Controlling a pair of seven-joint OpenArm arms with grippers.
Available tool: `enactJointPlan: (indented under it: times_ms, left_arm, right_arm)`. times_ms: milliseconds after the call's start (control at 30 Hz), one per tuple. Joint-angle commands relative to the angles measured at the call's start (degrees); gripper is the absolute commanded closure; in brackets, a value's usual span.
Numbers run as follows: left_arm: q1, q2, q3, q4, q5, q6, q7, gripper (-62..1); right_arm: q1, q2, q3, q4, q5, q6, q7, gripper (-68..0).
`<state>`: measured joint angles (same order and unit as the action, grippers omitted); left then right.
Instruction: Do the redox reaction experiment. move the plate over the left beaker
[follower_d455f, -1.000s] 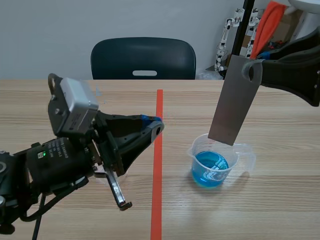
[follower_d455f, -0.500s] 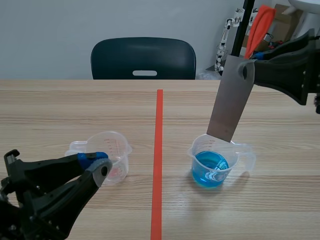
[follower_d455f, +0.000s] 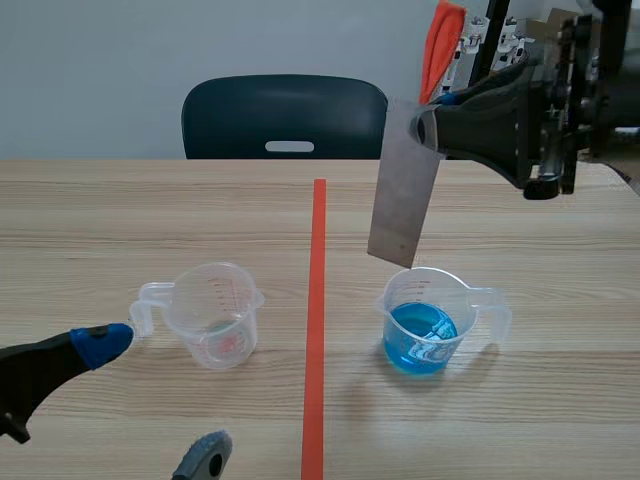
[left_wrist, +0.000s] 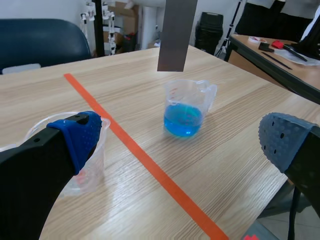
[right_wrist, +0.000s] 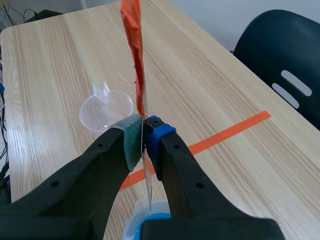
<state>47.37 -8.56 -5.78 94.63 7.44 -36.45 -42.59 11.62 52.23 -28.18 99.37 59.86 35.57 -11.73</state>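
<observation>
where the left arm comes in low at the near edge of the table (follower_d455f: 120, 210), the left fingers (left_wrist: 75, 137) stand wide apart with nothing between them, and the blue-padded one is near the handle of the left beaker (follower_d455f: 212, 318). this clear beaker stands left of the orange tape line (follower_d455f: 317, 300) with red printed markings on its wall. right of the line stands the right beaker (follower_d455f: 432, 322), partly filled with blue liquid. the grey metal plate (follower_d455f: 402, 195) hangs tilted in the air, its lower edge near the right beaker's rim on the side toward the line, well apart from the left beaker. the right fingers (right_wrist: 156, 131) are clamped on its upper end, and an orange strip (right_wrist: 132, 35) rises above them.
</observation>
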Motion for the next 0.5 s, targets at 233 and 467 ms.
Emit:
enactJointPlan:
  times_ms: [233,467]
  left_arm:
    - [6.1,2.2,-0.5,-0.5,-1.7,9.8,-6.1,-62.3]
    - [8.9,2.2,0.3,-7.3,-4.1,17.4,-20.6,-62.3]
  right_arm:
    - [5.8,-10.6,1.2,0.4,0.7,0.0,-9.6,-0.6]
    - [6.6,-20.1,1.2,0.4,-4.7,0.0,-14.4,-0.6]
